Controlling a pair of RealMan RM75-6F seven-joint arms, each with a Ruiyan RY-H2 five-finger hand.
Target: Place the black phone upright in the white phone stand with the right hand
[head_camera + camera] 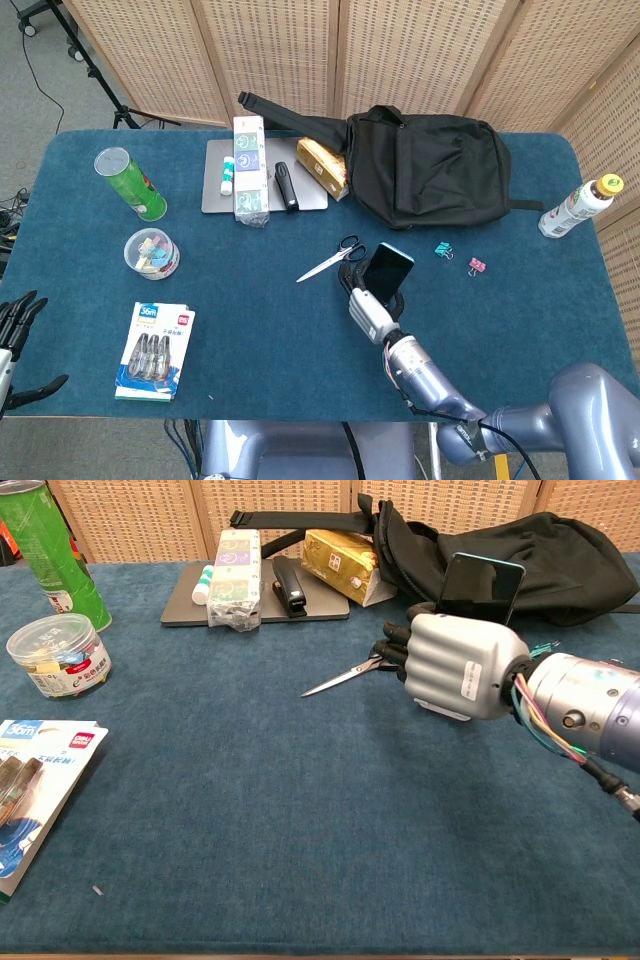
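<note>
The black phone (pixel 386 269) (pixel 480 580) stands upright, its lower part hidden behind my right hand (pixel 368 313) (pixel 462 666). Only a sliver of the white phone stand (pixel 438 708) shows under the hand in the chest view. The hand's back faces the chest camera. Its dark fingers (pixel 394 646) stick out to the left of the phone and are not wrapped around it. My left hand (pixel 14 330) hangs off the table's near left corner, fingers apart and holding nothing.
Scissors (pixel 332 259) lie just left of the phone. A black backpack (pixel 428 166) sits behind it, and two small binder clips (pixel 443 248) lie to its right. Further left are a laptop (pixel 215 188) with boxes, a green can (pixel 130 183), a clip jar (pixel 151 252) and a pen pack (pixel 156 350). A bottle (pixel 578 205) stands at the right edge.
</note>
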